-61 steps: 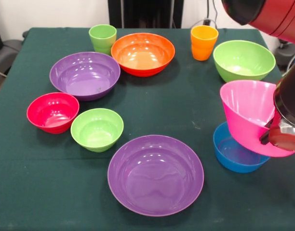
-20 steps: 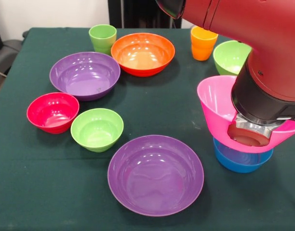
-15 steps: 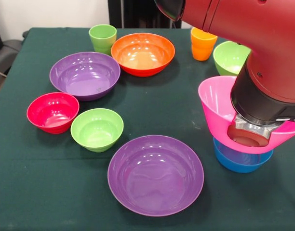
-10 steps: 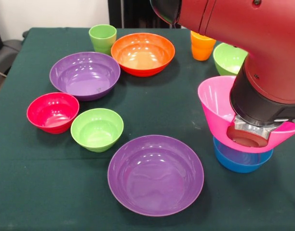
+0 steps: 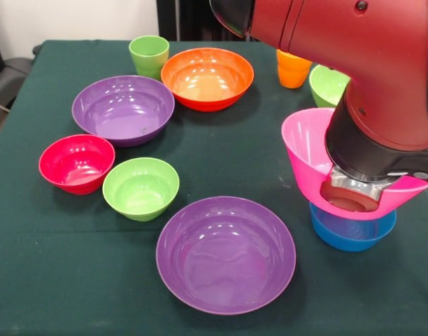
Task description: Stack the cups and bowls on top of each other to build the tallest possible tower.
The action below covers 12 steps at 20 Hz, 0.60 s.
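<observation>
Altogether eight bowls and two cups show: nearest, to the claw's [image 5: 354,199] left, lies one wide purple bowl [image 5: 226,253], and the one blue bowl [image 5: 352,227] sits directly under the one pink bowl [image 5: 308,157], inside which the claw hangs, its fingers hidden so that I cannot tell their state. Farther left on the surface [image 5: 60,280] sit one small lime bowl [image 5: 140,187] and one red bowl [image 5: 77,163]. Beyond stand a second purple bowl [image 5: 123,109], one orange bowl [image 5: 208,78], one large lime bowl [image 5: 328,84], one green cup [image 5: 149,56] and one orange cup [image 5: 291,72].

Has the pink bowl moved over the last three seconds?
Yes. The pink bowl has shifted left in the picture, toward the near purple bowl, and now hangs directly over the blue bowl, which has stayed put.
</observation>
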{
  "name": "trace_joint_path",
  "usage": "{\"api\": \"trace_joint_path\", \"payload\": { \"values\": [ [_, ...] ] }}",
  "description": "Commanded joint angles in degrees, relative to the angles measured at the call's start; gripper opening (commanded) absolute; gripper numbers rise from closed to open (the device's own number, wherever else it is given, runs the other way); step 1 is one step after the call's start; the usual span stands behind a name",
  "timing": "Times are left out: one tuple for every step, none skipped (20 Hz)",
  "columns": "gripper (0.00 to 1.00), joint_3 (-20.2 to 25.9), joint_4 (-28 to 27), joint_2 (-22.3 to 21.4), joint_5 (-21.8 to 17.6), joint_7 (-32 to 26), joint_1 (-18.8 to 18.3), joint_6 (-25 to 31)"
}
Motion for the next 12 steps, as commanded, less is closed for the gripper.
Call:
{"api": "trace_joint_path", "payload": {
  "values": [
    [0.00, 7.1, 1.4, -2.6, -5.7, 1.1, -0.6, 0.5],
    [0.00, 6.6, 0.2, -2.3, -5.3, 1.7, -1.3, 0.6],
    [0.00, 6.7, 0.0, -2.3, -5.5, 1.7, -1.5, 0.6],
    [0.00, 6.6, -0.5, -2.3, -5.4, 1.9, -1.8, 0.8],
    [0.00, 6.7, -0.8, -2.4, -5.5, 2.0, -2.0, 1.0],
    [0.00, 6.8, -0.9, -2.3, -5.5, 2.2, -2.1, 1.0],
    [0.00, 6.1, -1.9, -2.2, -4.9, 2.7, -2.7, 1.3],
    [0.00, 5.7, -2.5, -2.1, -4.7, 2.8, -3.2, 1.4],
    [0.00, 5.6, -2.7, -2.0, -4.5, 2.9, -3.4, 1.4],
    [0.00, 5.5, -2.9, -2.0, -4.5, 2.9, -3.6, 1.6],
    [0.00, 5.4, -3.1, -1.9, -4.3, 3.0, -3.8, 1.6],
    [0.00, 5.3, -3.3, -2.0, -4.2, 3.2, -4.0, 1.7]
  ]
}}
